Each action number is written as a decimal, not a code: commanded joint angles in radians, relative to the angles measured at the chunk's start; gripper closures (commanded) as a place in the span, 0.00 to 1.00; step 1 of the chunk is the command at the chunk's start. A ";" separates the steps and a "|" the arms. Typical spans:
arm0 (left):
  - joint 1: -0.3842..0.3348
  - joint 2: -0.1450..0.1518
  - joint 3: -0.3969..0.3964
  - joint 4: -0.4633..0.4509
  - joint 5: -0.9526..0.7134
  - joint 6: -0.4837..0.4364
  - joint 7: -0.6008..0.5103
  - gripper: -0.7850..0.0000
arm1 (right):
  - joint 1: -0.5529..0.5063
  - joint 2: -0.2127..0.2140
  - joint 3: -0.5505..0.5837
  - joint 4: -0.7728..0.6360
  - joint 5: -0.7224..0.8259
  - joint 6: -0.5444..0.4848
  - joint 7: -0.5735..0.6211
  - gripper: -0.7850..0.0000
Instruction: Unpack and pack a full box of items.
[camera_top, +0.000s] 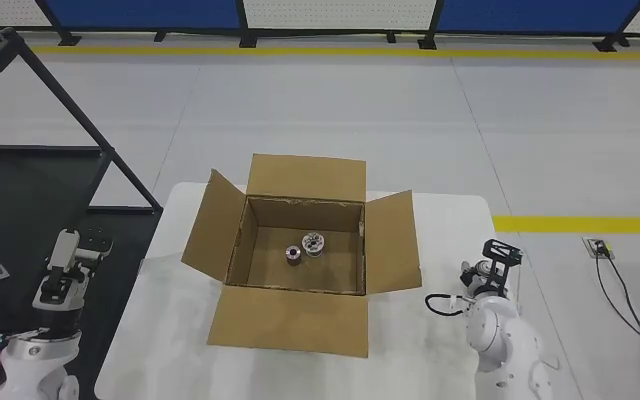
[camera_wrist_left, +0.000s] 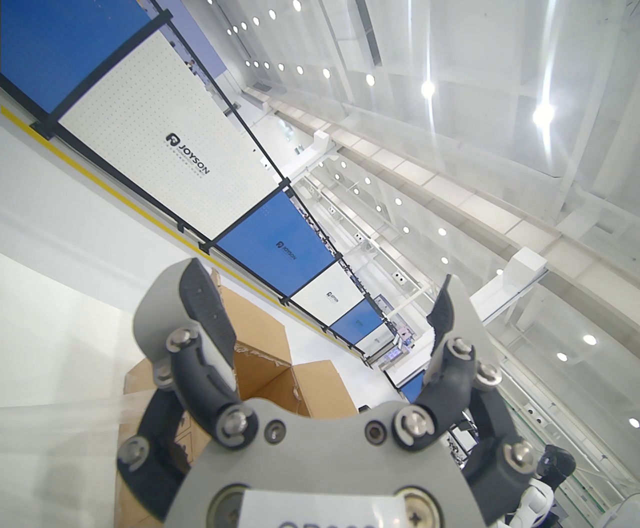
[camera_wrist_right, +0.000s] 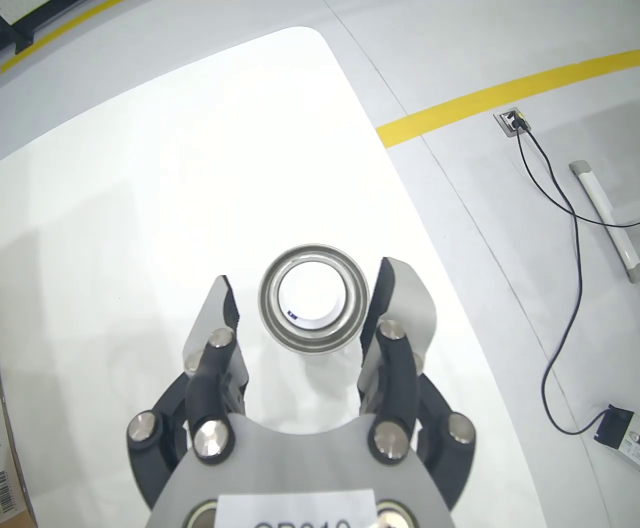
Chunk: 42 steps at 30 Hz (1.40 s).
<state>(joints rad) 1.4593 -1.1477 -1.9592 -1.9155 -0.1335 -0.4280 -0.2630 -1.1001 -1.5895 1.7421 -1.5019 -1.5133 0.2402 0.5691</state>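
Observation:
An open cardboard box (camera_top: 304, 178) sits mid-table with all its flaps spread out. Two small round items (camera_top: 314, 242) (camera_top: 293, 254) lie on its floor. My right gripper (camera_wrist_right: 305, 277) hovers over the white table (camera_wrist_right: 150, 175) to the right of the box, open. A silver metal can (camera_wrist_right: 313, 305) stands upright between its fingers; one pad (camera_wrist_right: 374, 295) is close against the can and the other is apart from it. In the top view this gripper (camera_top: 487, 268) is near the table's right edge. My left gripper (camera_wrist_left: 321, 277) is open and empty, pointing up, left of the table (camera_top: 65, 245).
A black metal frame (camera_top: 60, 110) stands on the floor to the left. On the right floor are a socket (camera_wrist_right: 512, 121) with a black cable (camera_wrist_right: 565, 200). The box's corner (camera_wrist_left: 265, 350) shows beyond the left gripper.

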 joint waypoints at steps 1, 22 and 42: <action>0.000 0.000 0.000 0.000 0.000 0.000 0.000 0.00 | -0.006 0.000 -0.004 -0.010 0.009 0.008 -0.009 1.00; 0.000 0.000 0.000 0.000 0.000 0.000 0.000 0.00 | -0.153 -0.022 -0.230 -0.525 0.204 0.076 -0.166 1.00; 0.000 0.000 0.000 0.000 0.000 0.000 0.000 0.00 | 0.205 -0.035 -0.671 -0.216 -0.022 -0.229 0.254 1.00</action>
<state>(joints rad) 1.4593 -1.1477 -1.9592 -1.9155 -0.1335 -0.4280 -0.2630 -0.9124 -1.6234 1.0875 -1.7434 -1.5222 0.0217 0.7968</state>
